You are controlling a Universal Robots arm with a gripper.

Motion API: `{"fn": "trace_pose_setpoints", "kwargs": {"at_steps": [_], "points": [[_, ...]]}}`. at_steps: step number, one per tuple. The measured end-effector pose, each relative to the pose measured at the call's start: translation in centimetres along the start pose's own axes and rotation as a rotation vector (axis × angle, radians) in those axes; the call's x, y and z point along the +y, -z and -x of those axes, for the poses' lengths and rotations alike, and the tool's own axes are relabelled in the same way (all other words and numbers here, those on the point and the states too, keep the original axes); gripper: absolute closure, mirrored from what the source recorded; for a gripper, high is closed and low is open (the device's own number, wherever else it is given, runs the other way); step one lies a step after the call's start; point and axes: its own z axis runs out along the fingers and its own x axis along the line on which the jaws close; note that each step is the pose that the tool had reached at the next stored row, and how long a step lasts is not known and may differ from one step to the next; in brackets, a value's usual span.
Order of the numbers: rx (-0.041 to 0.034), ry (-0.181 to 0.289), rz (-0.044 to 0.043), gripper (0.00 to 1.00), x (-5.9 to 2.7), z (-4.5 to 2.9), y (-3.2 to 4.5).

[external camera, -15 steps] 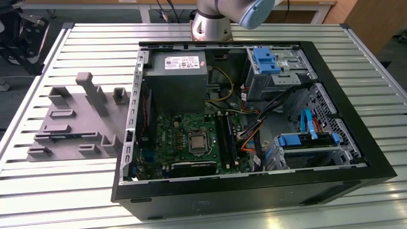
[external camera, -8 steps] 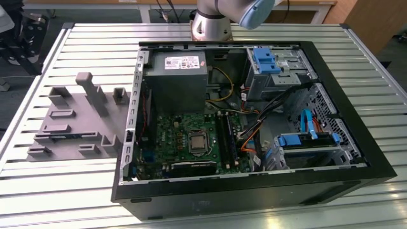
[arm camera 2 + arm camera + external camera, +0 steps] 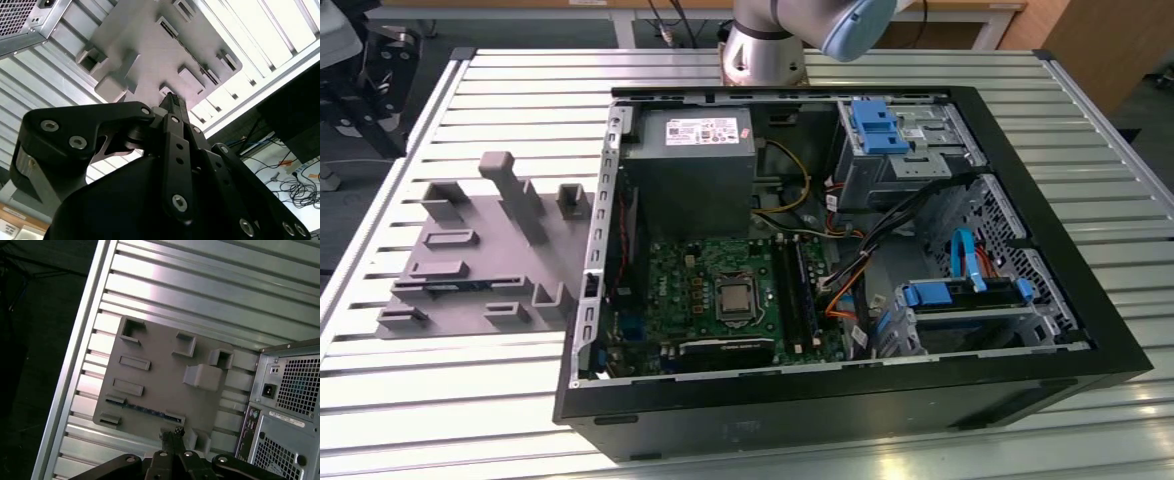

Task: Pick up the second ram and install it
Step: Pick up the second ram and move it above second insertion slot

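The second ram (image 3: 145, 410) stands on its long edge in a long slot of the grey moulded fixture (image 3: 160, 365), showing as a thin blue-green strip between two small raised end blocks. In the exterior view the same strip (image 3: 451, 285) sits low on the fixture (image 3: 520, 215), towards the exterior view's left and well apart from the open computer case (image 3: 854, 405). Fixture and case both rest on the slatted metal desk (image 3: 467, 400). The hand (image 3: 172, 432) hangs above the fixture's edge, near one end of the ram's slot and not touching the stick. Its two fingers are pressed together with nothing between them. In the second wrist view the hand (image 3: 172, 100) appears edge-on as one narrow black blade pointing at the fixture (image 3: 145, 45). The back panel of the case (image 3: 292, 390), with its vent grilles and power socket, stands just beside the fixture in the first wrist view. Inside the case, the green motherboard (image 3: 707, 290) lies below the grey power supply (image 3: 687, 165), and the long black slot rails (image 3: 791, 290) run along the board's side towards the exterior view's right. The arm's base (image 3: 767, 50) stands at the far edge of the desk, behind the case.
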Motion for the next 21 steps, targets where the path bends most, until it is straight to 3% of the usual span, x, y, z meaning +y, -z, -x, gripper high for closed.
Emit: {"fn": "trace_pose_setpoints", "kwargs": {"at_steps": [12,21], "points": [[0.0005,0.007,0.0,0.89,0.0,-0.01,0.01],[0.0067,0.146,0.003,0.89,0.02,-0.05,0.0]]}}
